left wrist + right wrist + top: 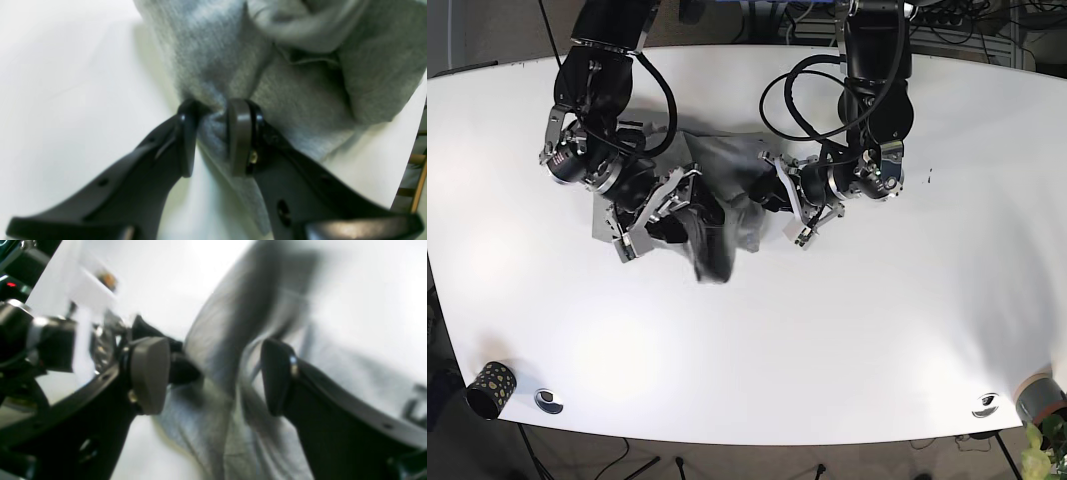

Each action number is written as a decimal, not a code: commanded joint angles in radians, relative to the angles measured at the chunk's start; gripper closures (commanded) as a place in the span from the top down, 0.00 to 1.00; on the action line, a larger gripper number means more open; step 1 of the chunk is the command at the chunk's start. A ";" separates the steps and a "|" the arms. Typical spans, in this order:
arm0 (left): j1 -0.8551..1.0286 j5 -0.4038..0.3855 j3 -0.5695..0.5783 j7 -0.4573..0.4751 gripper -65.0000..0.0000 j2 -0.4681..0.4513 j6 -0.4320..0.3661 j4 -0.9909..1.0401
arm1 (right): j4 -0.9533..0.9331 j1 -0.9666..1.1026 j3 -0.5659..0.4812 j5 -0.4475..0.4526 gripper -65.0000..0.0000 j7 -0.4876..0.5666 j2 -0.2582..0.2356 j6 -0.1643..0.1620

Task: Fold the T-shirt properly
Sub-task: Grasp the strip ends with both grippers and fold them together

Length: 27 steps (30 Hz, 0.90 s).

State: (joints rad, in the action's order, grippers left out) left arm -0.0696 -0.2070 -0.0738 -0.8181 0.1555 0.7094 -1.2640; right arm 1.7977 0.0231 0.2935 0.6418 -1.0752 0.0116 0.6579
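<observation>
Left end effector [213, 133]: its two pads are pressed together on a gathered pinch of the grey T-shirt [233, 60], as the left wrist view shows plainly. Right end effector [213, 376]: its pads stand spread, with a fold of cloth passing between them; the blur leaves it uncertain whether either pad touches the fabric.

In the base view the T-shirt [717, 200] lies bunched and crumpled between the two arms near the middle of the white table [827, 350], not spread flat. A dark, smeared fold hangs toward the near edge of the heap.

Step in hand, by judgement: you are at the early stage, gathering and straightening the garment; no clean fold is visible yet. For the next move, have the right end effector close on an edge or corner opposite the left's grip, then draw the two apart so the cloth lies flat before any fold is attempted. Watch that you catch a single layer.
</observation>
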 commanded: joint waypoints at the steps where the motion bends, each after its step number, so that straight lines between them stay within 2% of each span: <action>1: 0.006 0.077 0.004 -0.080 0.23 0.002 -0.011 0.007 | 0.061 -0.004 -0.001 0.026 0.64 0.017 -0.012 0.010; 5: 0.004 0.077 0.004 -0.080 0.23 0.002 -0.011 0.002 | 0.075 -0.001 0.006 0.029 0.63 0.017 -0.048 0.010; 7: -0.005 0.077 -0.001 -0.080 0.23 0.002 -0.011 0.002 | 0.073 0.007 0.023 0.031 0.63 0.017 -0.091 0.010; 14: -0.014 0.076 -0.004 -0.080 0.22 0.002 -0.011 -0.075 | 0.069 0.042 0.151 0.033 0.64 0.017 -0.150 0.015; 16: -0.014 0.076 -0.004 -0.080 0.22 0.002 -0.011 -0.108 | 0.067 0.050 0.157 0.033 0.64 0.014 -0.166 0.040; 24: -0.008 0.076 -0.004 -0.082 0.22 0.002 -0.011 -0.188 | 0.024 0.113 0.157 0.033 0.64 -0.029 -0.167 0.040; 27: -0.008 0.077 -0.004 -0.082 0.22 0.002 -0.011 -0.217 | -0.005 0.128 0.155 0.036 0.64 -0.029 -0.149 0.040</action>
State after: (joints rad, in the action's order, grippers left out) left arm -0.0608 -0.1219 -0.0780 -0.9092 0.1547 0.7010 -1.4437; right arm 1.7885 0.1562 0.4473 0.6525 -1.1252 -0.1410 0.6918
